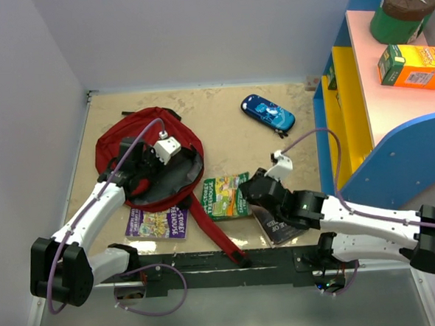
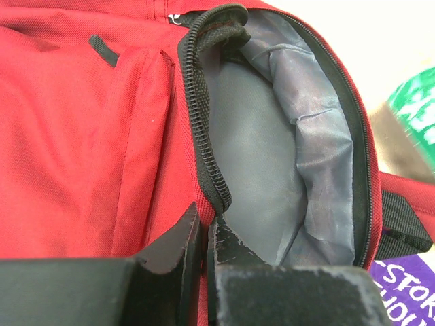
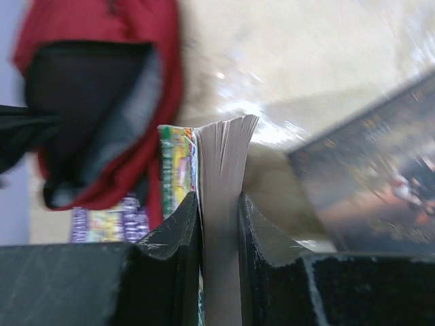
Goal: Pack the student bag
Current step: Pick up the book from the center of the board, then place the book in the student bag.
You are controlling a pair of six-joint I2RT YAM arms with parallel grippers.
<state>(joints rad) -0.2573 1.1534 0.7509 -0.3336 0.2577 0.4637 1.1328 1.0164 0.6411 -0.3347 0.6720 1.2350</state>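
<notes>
The student bag (image 1: 138, 134) is a dark-red backpack lying open at the table's left, with its grey lining (image 2: 258, 156) showing. My left gripper (image 1: 150, 167) is shut on the bag's zippered opening edge (image 2: 204, 170), its jaws pinching the red rim at the fingertips (image 2: 204, 221). My right gripper (image 1: 247, 193) is shut on a green paperback book (image 1: 225, 196) just right of the bag's opening. In the right wrist view the book's page edge (image 3: 221, 170) stands between the jaws, with the bag's opening (image 3: 102, 81) beyond on the left.
A purple book (image 1: 158, 222) lies below the bag, partly under it. A dark book (image 1: 280, 225) lies under my right arm. A red strap (image 1: 214, 230) runs to the front edge. A blue pencil case (image 1: 268, 114) lies at the back. A coloured shelf (image 1: 348, 118) stands at the right.
</notes>
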